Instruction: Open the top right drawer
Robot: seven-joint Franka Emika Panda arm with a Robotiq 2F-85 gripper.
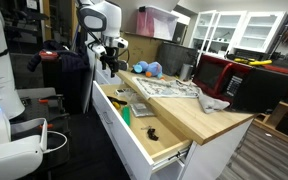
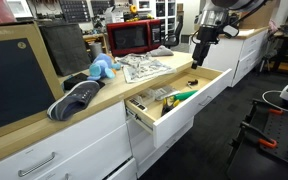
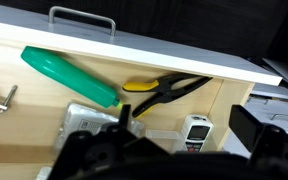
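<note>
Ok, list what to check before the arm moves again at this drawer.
1. The drawer is pulled out: ok, its inside shows in both exterior views.
2. The claw is off the handle: ok, it hangs above the open drawer.
3. The claw is open: ok.
4. The green tool and pliers lie flat inside: ok.
5. The drawer is at full extension: cannot tell.

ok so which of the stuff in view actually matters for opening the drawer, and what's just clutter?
Job:
- drawer, already pulled out
- its handle
- gripper, above the drawer

Lying about:
- on the counter: microwave, blue toy, newspaper, grey shoe
- inside the drawer: green tool, pliers
</note>
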